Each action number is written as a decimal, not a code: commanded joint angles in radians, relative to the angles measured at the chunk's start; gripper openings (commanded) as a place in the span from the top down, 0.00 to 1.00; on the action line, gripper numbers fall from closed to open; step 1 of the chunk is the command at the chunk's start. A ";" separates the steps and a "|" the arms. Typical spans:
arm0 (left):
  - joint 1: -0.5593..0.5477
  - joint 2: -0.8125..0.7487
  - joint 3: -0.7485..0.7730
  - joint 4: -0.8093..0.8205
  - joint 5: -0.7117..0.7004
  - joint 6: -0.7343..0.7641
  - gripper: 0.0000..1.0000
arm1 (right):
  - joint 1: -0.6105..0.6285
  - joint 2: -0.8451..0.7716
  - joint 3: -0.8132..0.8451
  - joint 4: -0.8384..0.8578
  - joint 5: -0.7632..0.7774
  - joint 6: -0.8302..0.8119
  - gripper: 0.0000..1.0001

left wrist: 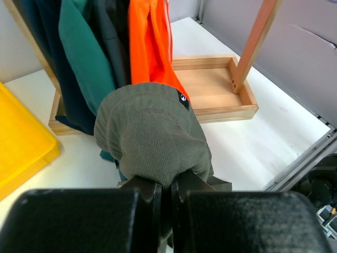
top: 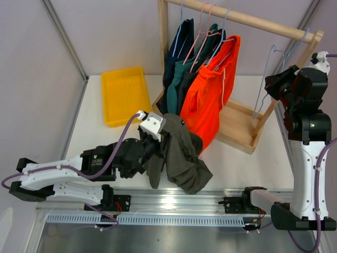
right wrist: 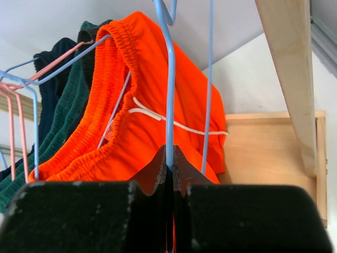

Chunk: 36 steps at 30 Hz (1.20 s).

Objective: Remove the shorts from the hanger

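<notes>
1. The left gripper (left wrist: 166,184) is shut tight on a fold of the olive green shorts (top: 180,157). In the left wrist view its two fingers stand almost together, with the fabric bulging above them.
2. The olive green shorts are off the rack. They hang in a bunch from this gripper in front of the wooden rack (top: 247,20), above the near part of the table (top: 242,163). Whether the lower folds touch the table, I cannot tell.
3. Four pairs hang side by side on hangers on the rack's rail: the bright orange shorts (top: 211,95) are the nearest to the middle of the rail. Then come the black shorts (left wrist: 113,37), the teal green shorts (top: 181,74) and the navy blue shorts (top: 178,45), which are at the left end.
4. The olive bunch is just beside the lower edge of the orange pair – in the top view they overlap.
5. The right gripper (right wrist: 169,158) is raised near the right end of the rail. Its fingers are pressed together on the thin wire of a light blue hanger (right wrist: 170,95), which carries no garment and hangs well apart from the four loaded hangers.
6. The rack stands on a shallow wooden base (top: 239,126), and the orange shorts hang down over the left part of it.
7. A yellow tray (top: 125,95) lies on the table to the left of the rack – nothing is in it.
</notes>
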 commanded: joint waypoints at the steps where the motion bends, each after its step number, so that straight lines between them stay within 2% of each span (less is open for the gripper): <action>1: -0.005 -0.045 0.058 -0.006 -0.057 0.002 1.00 | -0.006 -0.049 -0.013 0.056 -0.033 0.010 1.00; 3: -0.013 -0.052 0.085 -0.034 -0.080 0.004 1.00 | -0.006 -0.063 -0.013 0.046 -0.031 0.005 1.00; 5: -0.014 -0.066 0.118 -0.092 -0.133 0.004 1.00 | -0.006 -0.075 -0.010 0.035 -0.031 -0.002 0.76; 6: -0.014 -0.074 0.142 -0.115 -0.152 0.005 1.00 | -0.006 -0.083 -0.010 0.033 -0.028 -0.005 0.57; 7: -0.014 -0.089 0.163 -0.150 -0.181 0.008 1.00 | -0.006 -0.089 -0.011 0.033 -0.028 -0.008 0.02; 12: -0.013 -0.141 0.219 -0.183 -0.239 0.060 1.00 | -0.006 -0.106 0.004 0.013 -0.010 -0.024 0.01; 16: -0.013 -0.147 0.291 -0.181 -0.311 0.161 1.00 | -0.004 -0.109 0.035 -0.011 -0.007 -0.027 0.00; 19: 0.012 -0.144 0.346 -0.114 -0.331 0.359 1.00 | -0.006 -0.126 0.069 -0.030 -0.016 -0.033 0.01; 25: 0.089 -0.028 0.584 -0.016 -0.299 0.609 1.00 | -0.006 -0.198 0.132 -0.092 0.041 -0.067 0.01; 28: 0.182 0.075 0.726 -0.015 -0.214 0.674 1.00 | -0.006 -0.227 0.141 -0.105 0.035 -0.082 0.00; 30: 0.344 0.180 0.910 -0.128 -0.075 0.625 1.00 | -0.006 -0.230 0.147 -0.115 0.018 -0.090 0.01; 31: 0.465 0.223 0.956 -0.170 -0.028 0.605 1.00 | -0.006 -0.233 0.145 -0.117 0.007 -0.096 0.01; 32: 0.519 0.265 1.054 -0.208 0.019 0.588 1.00 | -0.006 -0.237 0.138 -0.114 -0.004 -0.097 0.01; 33: 0.561 0.297 1.028 -0.177 0.079 0.580 1.00 | -0.004 -0.241 0.130 -0.112 -0.013 -0.097 0.01; 34: 0.657 0.317 1.015 -0.178 0.125 0.562 1.00 | -0.004 -0.246 0.106 -0.105 -0.030 -0.096 0.01; 36: 0.772 0.384 1.081 -0.224 0.181 0.457 1.00 | -0.006 -0.266 0.067 -0.083 -0.059 -0.087 0.00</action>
